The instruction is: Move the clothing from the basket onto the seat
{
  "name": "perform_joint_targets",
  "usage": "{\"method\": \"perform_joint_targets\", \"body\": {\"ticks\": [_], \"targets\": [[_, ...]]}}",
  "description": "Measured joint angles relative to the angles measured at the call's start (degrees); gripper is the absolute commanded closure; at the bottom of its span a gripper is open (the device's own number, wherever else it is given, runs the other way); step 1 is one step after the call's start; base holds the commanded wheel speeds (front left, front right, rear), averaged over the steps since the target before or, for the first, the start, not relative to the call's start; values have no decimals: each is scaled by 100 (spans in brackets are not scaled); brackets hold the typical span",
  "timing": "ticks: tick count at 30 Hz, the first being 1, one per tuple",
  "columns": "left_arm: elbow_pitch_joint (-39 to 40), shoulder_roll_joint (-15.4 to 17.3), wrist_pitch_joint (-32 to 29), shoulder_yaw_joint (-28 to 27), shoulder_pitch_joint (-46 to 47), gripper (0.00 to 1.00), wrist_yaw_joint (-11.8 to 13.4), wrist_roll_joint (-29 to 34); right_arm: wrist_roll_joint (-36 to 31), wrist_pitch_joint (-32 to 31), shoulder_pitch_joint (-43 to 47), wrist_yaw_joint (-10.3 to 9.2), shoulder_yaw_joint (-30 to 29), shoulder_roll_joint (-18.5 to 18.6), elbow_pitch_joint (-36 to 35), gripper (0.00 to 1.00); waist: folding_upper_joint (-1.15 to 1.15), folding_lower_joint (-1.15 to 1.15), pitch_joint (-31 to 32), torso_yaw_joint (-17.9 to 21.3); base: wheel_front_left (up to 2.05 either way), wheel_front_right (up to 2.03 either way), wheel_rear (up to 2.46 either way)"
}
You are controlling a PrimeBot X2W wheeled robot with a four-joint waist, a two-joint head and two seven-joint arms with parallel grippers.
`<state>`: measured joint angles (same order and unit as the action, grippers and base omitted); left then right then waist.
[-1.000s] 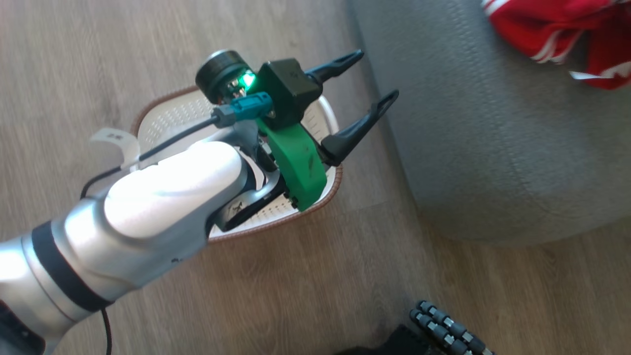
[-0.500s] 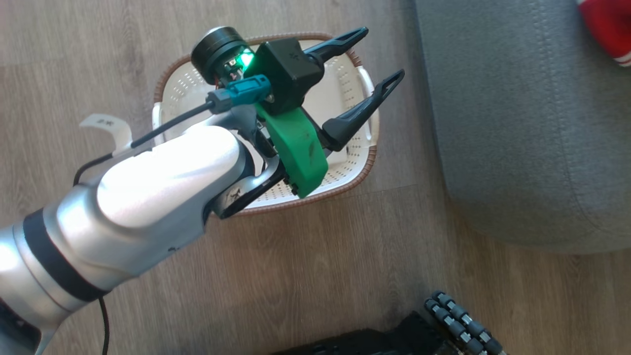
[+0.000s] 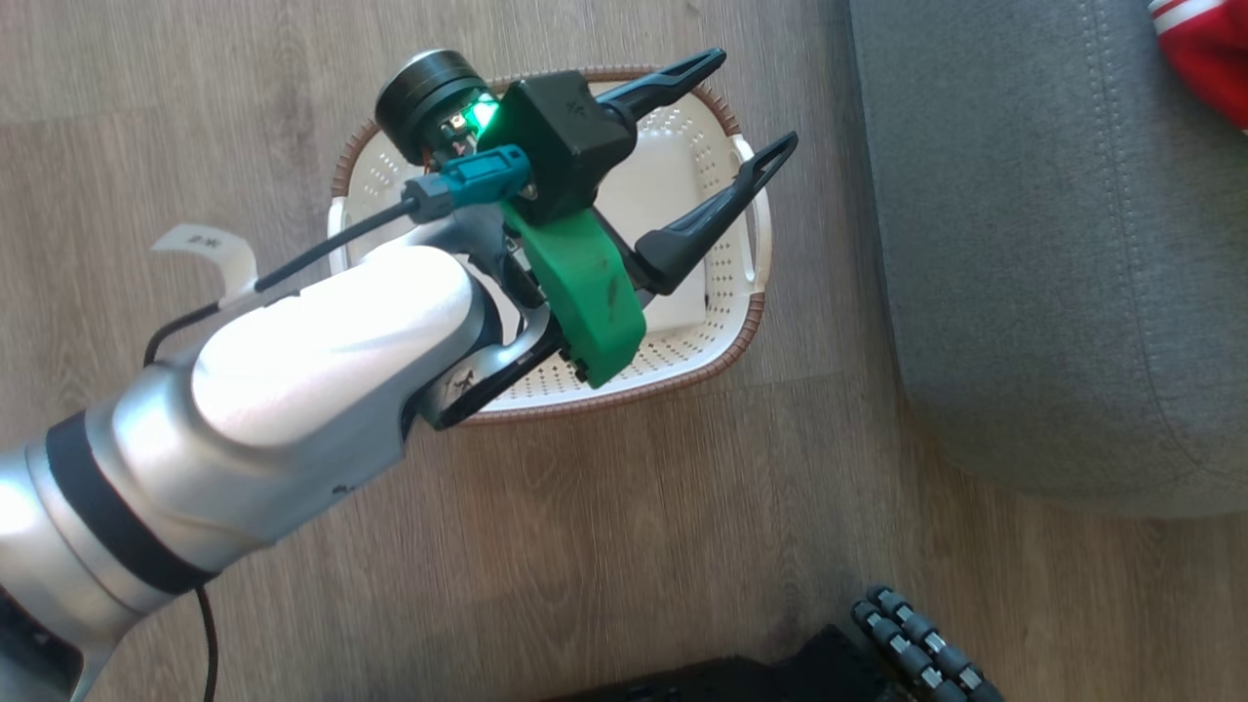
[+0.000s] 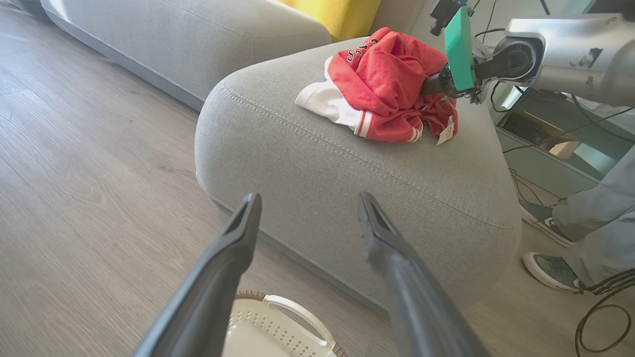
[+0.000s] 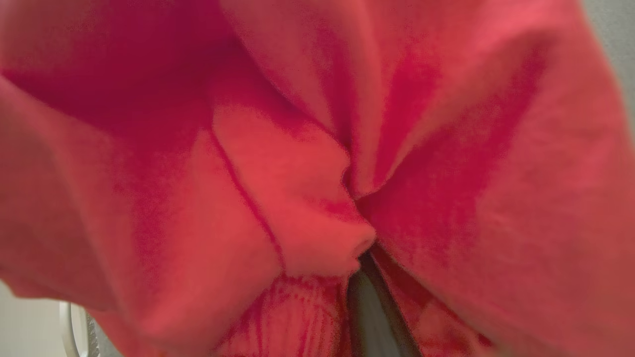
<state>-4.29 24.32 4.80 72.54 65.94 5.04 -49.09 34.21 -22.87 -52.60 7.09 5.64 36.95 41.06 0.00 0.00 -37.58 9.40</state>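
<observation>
My left gripper (image 3: pixel 751 102) hangs open above the right side of the basket (image 3: pixel 726 336), a white perforated tub with a brown rim; its visible inside is bare white plastic. In the left wrist view the left gripper (image 4: pixel 307 213) is open with nothing between its fingers, and the basket rim (image 4: pixel 292 307) shows below. Beyond it is the grey seat (image 4: pixel 347 163) with the red and white clothing (image 4: pixel 382 79) heaped on top. My right gripper (image 4: pixel 434 85) is pushed into that heap. Red clothing (image 5: pixel 297 163) wraps one dark finger (image 5: pixel 372 307); its jaws are hidden. A corner of the clothing (image 3: pixel 1209 54) lies on the seat (image 3: pixel 1053 244).
A person's shoes (image 4: pixel 548 267) and trouser legs stand at the seat's far right, beside loose cables. A grey sofa (image 4: pixel 198 39) with a yellow cushion runs behind. My dark base (image 3: pixel 907 648) sits on the wooden floor (image 3: pixel 634 546).
The whole head picture has shifted, so the camera moved; basket and seat now sit further right in it. My left gripper stays open and still hangs over the basket, a fingertip just past its rim.
</observation>
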Motion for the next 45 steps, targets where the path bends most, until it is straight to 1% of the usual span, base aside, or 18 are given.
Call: {"method": "perform_joint_targets", "body": {"ticks": [1,2,3,4,5,16,23,30,34,37,45], "targets": [[-12,-3,27,0,0,0,0,-5,33,-48,0,0,27,38,-1,58,0,0,24,-2,0,0,0],[-25,-5,38,0,-1,0,0,-5,55,-54,1,0,42,77,-4,43,0,0,50,-4,0,0,0],[-37,-5,42,0,-1,0,0,-5,66,-59,1,0,48,112,-12,20,0,0,77,-4,0,0,0],[-53,-9,43,0,-2,0,0,-5,67,-59,1,0,56,135,-15,3,0,0,105,-3,0,0,0],[-70,-13,48,0,-3,0,0,-5,82,-59,2,0,59,144,-15,0,0,0,135,1,0,0,0],[-224,9,237,-1,-293,0,4,-192,331,-159,200,0,431,216,-274,0,0,0,739,182,0,0,0],[-289,56,413,-35,-712,0,111,-371,534,-153,500,0,754,246,-538,0,0,0,1216,319,0,0,0],[-246,151,598,-125,-1096,0,281,-549,906,401,742,-1,803,324,-975,0,0,0,1830,398,0,0,0],[-214,293,695,-176,-1280,0,468,-569,1223,782,1040,-1,845,323,-1365,0,0,0,2134,378,0,0,0],[-207,415,790,-288,-1402,0,609,-567,1300,1022,1182,-1,836,324,-1561,0,0,0,2315,328,0,0,0],[-175,681,909,-589,-1996,0,795,-573,1259,1706,1749,-1,769,290,-2115,0,0,0,2635,82,0,0,0]]}}
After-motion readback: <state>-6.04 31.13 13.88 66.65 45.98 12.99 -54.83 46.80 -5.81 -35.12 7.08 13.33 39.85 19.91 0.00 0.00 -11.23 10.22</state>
